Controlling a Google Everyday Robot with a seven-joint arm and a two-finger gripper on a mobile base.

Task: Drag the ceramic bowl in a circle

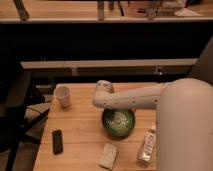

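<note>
Claw [107, 103] sits at the end of the pale arm, right over the far rim of the ceramic bowl [119, 123], and looks like it's reaching down to it. The wrist covers it, and though it's nearly shut, I honestly can't tell whether it's got hold of the rim at all.

The bowl is upright on the tabletop [80, 125], roughly in the middle and a bit toward the right.

Progress-wise, my guess is the arm is in position at the bowl, but nothing here shows how much of the circle is traced. I'd count the dragging as the part left to do.

Room to move:
- The left of the bowl is the open side, bare wood between the white cup [62, 96] at the back and the dark handset [58, 141] near the front.
- The right is tight, with a white bottle-ish thing [147, 148] near the bowl.
- At the front, a pale folded packet [108, 156] lies near the bowl, close to the front edge.

So the loop probably wants to stay small or lean left and back.
</note>
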